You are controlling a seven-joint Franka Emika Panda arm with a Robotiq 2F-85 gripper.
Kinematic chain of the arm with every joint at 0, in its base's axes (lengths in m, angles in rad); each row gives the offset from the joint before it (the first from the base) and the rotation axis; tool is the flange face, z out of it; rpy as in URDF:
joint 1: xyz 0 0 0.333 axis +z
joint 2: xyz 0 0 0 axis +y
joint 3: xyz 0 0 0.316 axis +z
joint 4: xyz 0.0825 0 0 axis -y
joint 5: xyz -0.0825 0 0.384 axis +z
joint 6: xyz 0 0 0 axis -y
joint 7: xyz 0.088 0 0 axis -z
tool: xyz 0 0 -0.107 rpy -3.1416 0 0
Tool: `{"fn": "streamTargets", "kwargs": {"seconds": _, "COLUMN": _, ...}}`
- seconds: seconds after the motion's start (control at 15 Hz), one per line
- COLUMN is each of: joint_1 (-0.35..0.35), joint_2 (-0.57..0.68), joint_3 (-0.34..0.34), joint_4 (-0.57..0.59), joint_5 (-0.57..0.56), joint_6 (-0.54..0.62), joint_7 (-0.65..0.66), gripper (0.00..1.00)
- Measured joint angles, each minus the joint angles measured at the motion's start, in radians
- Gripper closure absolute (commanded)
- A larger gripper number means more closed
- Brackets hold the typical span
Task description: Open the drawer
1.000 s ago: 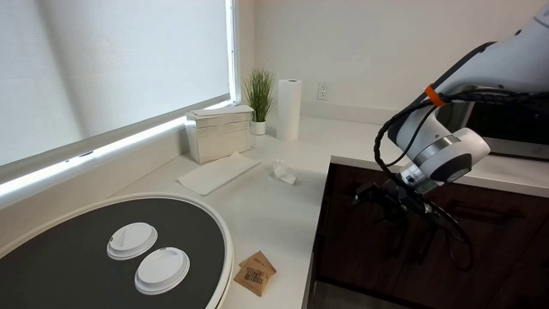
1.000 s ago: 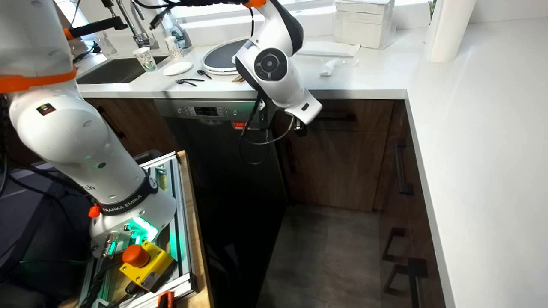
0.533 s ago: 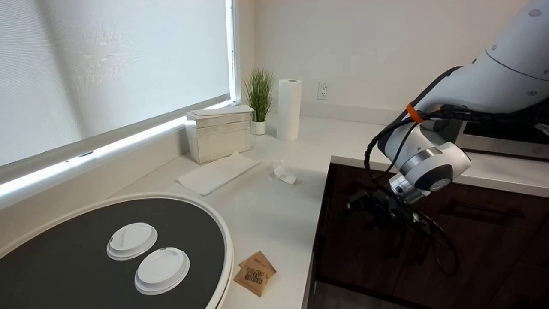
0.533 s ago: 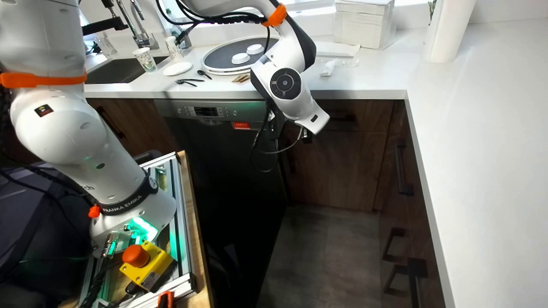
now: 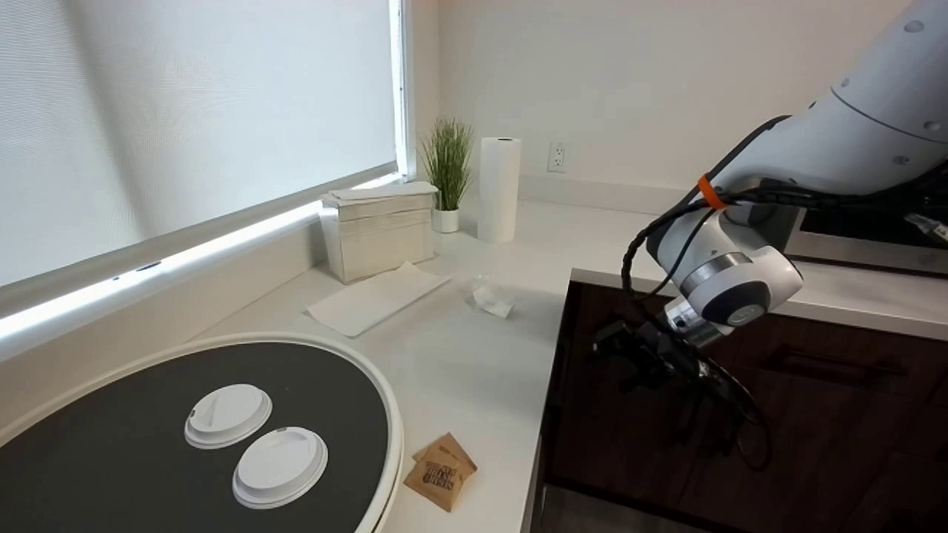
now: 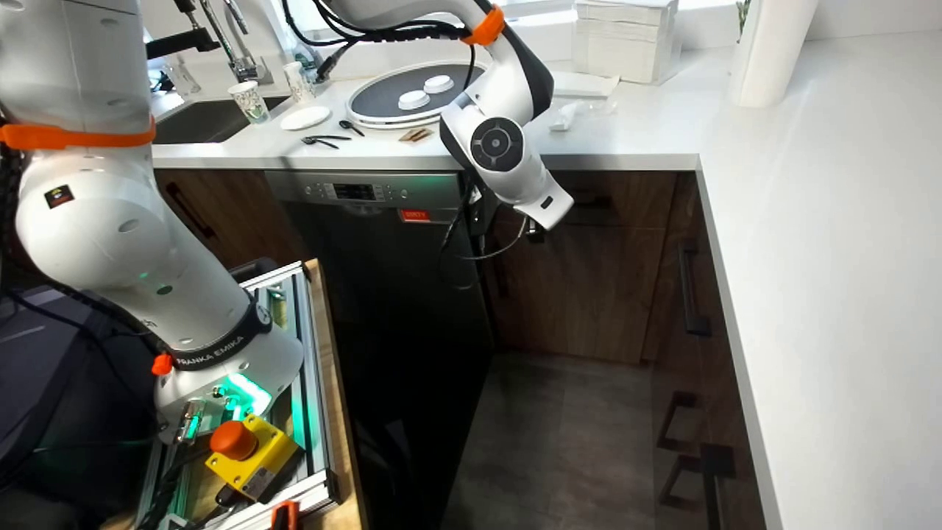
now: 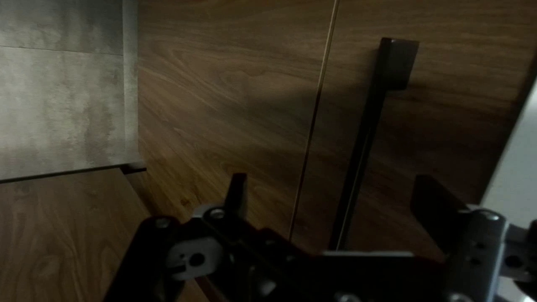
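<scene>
Single arm (image 6: 519, 177), so no choice of side. Drawer (image 7: 453, 126) is straight ahead of the jaws in the wrist view, looks closed, front sandwiched between worktop (image 7: 518, 167) edge and cabinet door (image 7: 235, 105). Key relation: the drawer's handle (image 7: 364, 142), a dark bar, has its long axis running along the worktop edge and crossing the line between the fingers (image 7: 237, 191) about square, so I'd judge no big wrist turn needed. Jaws are spread wide, holding nothing. Sideways the bar falls between the two fingers, a bit nearer the worktop-side one; a small shift would centre it. It seems to lie beyond their tips, not touching, but depth is hard to call; next should be a straight push in before closing.
</scene>
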Motion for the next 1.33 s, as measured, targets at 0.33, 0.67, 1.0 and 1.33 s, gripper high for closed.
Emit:
{"fn": "streamTargets", "kwargs": {"seconds": 0.33, "joint_1": -0.015, "joint_2": 0.05, "joint_3": 0.019, "joint_4": 0.059, "joint_5": 0.028, "joint_6": 0.013, "joint_7": 0.041, "gripper": 0.0}}
{"fn": "streamTargets", "kwargs": {"seconds": 0.67, "joint_1": -0.023, "joint_2": 0.111, "joint_3": 0.032, "joint_4": 0.114, "joint_5": 0.035, "joint_6": 0.026, "joint_7": 0.103, "gripper": 0.0}}
{"fn": "streamTargets", "kwargs": {"seconds": 1.0, "joint_1": -0.02, "joint_2": 0.159, "joint_3": 0.036, "joint_4": 0.163, "joint_5": 0.04, "joint_6": 0.03, "joint_7": 0.159, "gripper": 0.0}}
{"fn": "streamTargets", "kwargs": {"seconds": 1.33, "joint_1": -0.013, "joint_2": 0.197, "joint_3": 0.043, "joint_4": 0.209, "joint_5": 0.04, "joint_6": 0.037, "joint_7": 0.205, "gripper": 0.0}}
